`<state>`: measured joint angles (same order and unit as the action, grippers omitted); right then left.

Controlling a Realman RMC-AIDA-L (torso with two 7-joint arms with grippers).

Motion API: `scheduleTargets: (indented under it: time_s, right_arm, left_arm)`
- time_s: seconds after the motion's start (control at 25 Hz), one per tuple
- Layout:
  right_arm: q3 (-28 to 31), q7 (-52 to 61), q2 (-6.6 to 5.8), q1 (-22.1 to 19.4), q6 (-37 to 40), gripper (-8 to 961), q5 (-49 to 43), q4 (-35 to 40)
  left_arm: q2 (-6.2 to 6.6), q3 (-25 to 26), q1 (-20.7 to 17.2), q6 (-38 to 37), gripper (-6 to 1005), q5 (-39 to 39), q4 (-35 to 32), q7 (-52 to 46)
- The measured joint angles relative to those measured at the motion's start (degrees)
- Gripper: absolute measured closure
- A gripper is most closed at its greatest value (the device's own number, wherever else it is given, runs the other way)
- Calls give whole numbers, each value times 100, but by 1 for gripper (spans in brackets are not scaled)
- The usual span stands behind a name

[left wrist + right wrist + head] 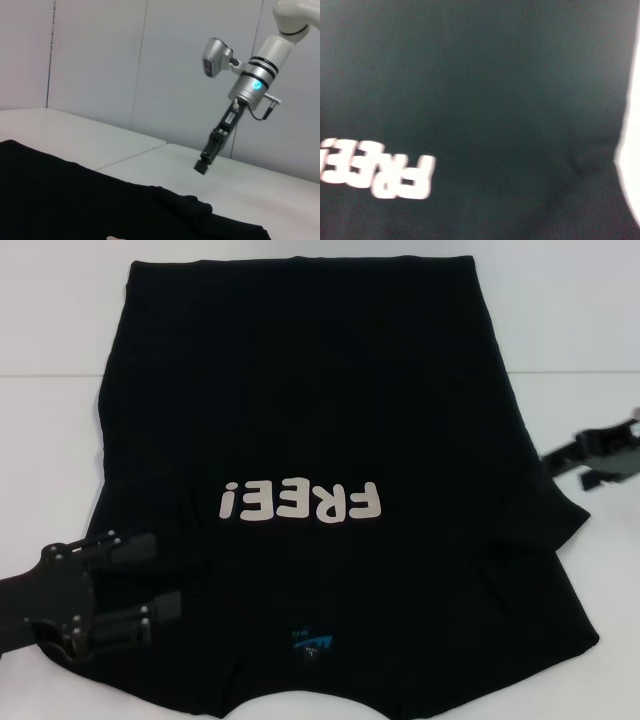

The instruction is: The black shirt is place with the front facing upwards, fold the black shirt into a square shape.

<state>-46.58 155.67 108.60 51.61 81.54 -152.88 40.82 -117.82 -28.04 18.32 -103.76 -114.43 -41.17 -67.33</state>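
Observation:
The black shirt (300, 390) lies flat on the white table, front up, with its collar end towards me. Its cream "FREE!" lettering (300, 502) reads upside down and the blue neck label (312, 643) is near the front edge. My left gripper (160, 575) is open over the shirt's near left shoulder area, with nothing between its fingers. My right gripper (555, 457) hovers off the shirt's right edge, just above the right sleeve (560, 520). The left wrist view shows the shirt (75, 200) and the right gripper (202, 166) above the table. The right wrist view shows the shirt (495, 75) and its lettering (380, 172).
The white table (50, 420) shows bare on both sides of the shirt and behind it. A seam in the tabletop (130, 157) runs past the shirt. A plain white wall (150, 60) stands behind the table.

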Motion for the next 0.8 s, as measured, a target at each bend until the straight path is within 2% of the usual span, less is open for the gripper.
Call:
scheduleTargets:
  time_s: [0.4, 0.8]
  right_arm:
    - [27, 114, -31, -84, 167, 194, -380, -302]
    - [49, 128, 66, -55, -73, 196, -365, -533]
  left_arm:
    - [21, -28, 24, 52, 196, 0, 4, 0]
    - [18, -21, 10, 58, 196, 0, 4, 0]
